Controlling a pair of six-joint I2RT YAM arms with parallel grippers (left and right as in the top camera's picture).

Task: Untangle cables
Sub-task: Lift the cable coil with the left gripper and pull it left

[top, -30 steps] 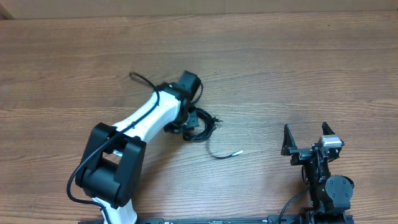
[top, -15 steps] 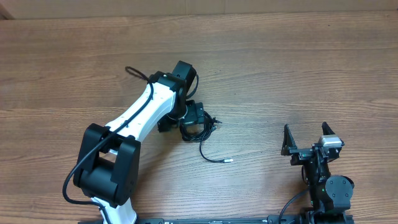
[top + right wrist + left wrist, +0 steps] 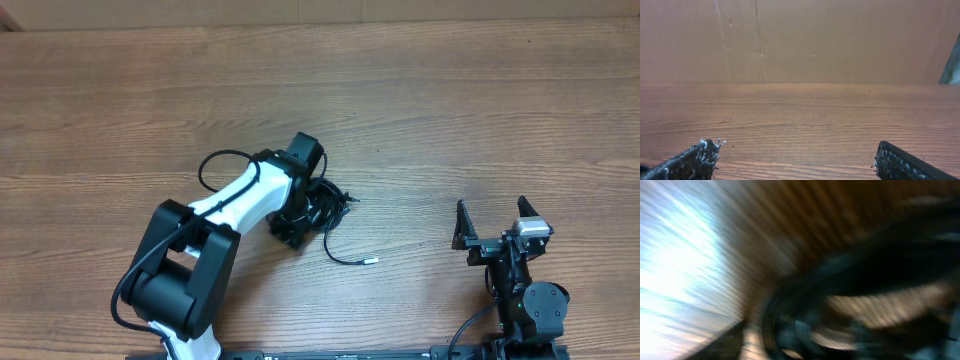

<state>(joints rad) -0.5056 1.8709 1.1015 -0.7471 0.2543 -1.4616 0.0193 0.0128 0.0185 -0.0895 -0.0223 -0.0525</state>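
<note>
On the brown wood-grain surface [image 3: 450, 120], our left gripper [image 3: 300, 215] sits over the knotted thin black cables [image 3: 328, 203], its grip unreadable. The right gripper [image 3: 491, 212] stands spread, well apart. Next, we judge, one strand must be teased free.

wooden table [image 3: 450, 120], black cables [image 3: 333, 203] on it

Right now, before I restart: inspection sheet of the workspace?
Surface: wood-grain table.
Job's things: cables bunched in one black tangle mid-table; one loose tail curls out toward the front and ends in a pale plug.
Clutter: nothing seen.
Grippers: left gripper down at the tangle, jaws hidden, wrist view blurred; right gripper open, empty, at the right, apart from the tangle.
Cables: left arm's own black wire loops beside its white link.
Surroundings: plain brown panel behind the table.
</note>
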